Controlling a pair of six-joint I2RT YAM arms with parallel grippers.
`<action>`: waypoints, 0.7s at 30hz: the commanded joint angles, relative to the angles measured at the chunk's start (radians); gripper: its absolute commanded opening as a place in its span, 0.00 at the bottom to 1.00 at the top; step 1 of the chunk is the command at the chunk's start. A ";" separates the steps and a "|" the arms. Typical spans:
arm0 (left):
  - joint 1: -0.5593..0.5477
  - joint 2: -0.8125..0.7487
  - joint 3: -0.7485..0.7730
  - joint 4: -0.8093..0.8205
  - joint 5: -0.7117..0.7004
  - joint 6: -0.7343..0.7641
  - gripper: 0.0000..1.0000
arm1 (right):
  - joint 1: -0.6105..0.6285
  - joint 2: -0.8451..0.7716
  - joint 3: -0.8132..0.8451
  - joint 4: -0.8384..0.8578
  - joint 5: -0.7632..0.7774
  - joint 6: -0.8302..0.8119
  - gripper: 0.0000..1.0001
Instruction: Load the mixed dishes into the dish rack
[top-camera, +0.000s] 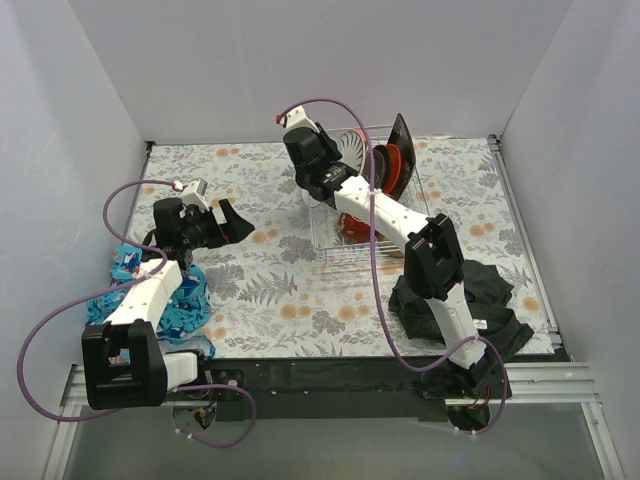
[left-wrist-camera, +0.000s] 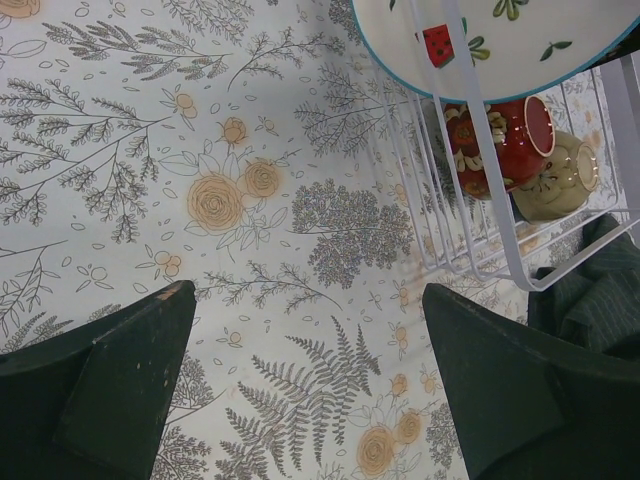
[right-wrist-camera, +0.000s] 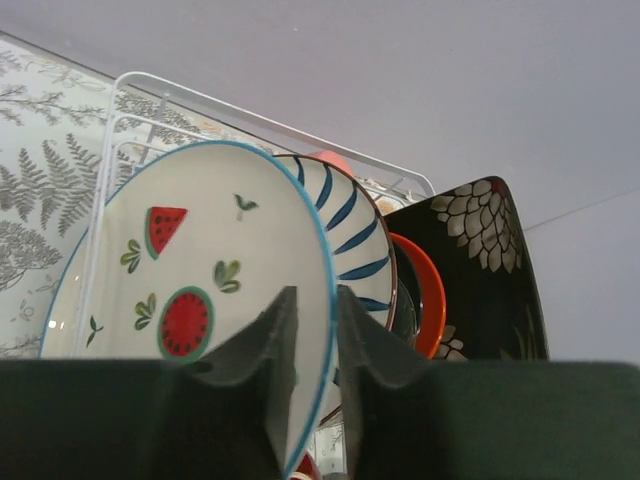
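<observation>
Opens the right tool (right-wrist-camera: 315, 300) at the thin blue rim of a glossy round watermelon plate (right-wrist-camera: 200, 280), upright at the end of the white wire rack (right-wrist-camera: 200, 95), one thin wire crossing its face. Lines up behind it, on edge: a round striped plate (right-wrist-camera: 350, 220), blue on white, a smooth orange plate (right-wrist-camera: 425, 295), then a squarish black plate (right-wrist-camera: 480, 260) with pale petals. Holds low in the rack a shiny red bowl (left-wrist-camera: 490, 140) with cream flowers, a tan bowl (left-wrist-camera: 560, 175) just beside it. Spreads the left tool (left-wrist-camera: 310, 380) wide, blunt dark fingers (left-wrist-camera: 130, 390) empty, over the floral-printed desk (left-wrist-camera: 250, 200), apart from the rack. Carries a crumpled black cloth (top-camera: 490, 290) on the desk's right side and a rumpled blue cloth (top-camera: 185, 300) on its left.
</observation>
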 joint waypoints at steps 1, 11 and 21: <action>-0.003 -0.032 -0.013 0.017 0.015 -0.001 0.98 | 0.025 -0.095 0.053 -0.011 -0.065 0.093 0.37; -0.003 -0.027 -0.016 0.017 0.019 -0.003 0.98 | -0.059 -0.136 0.083 -0.233 -0.364 0.322 0.61; -0.008 -0.012 0.006 -0.038 0.009 0.040 0.98 | -0.219 -0.366 -0.226 -0.343 -0.792 0.702 0.64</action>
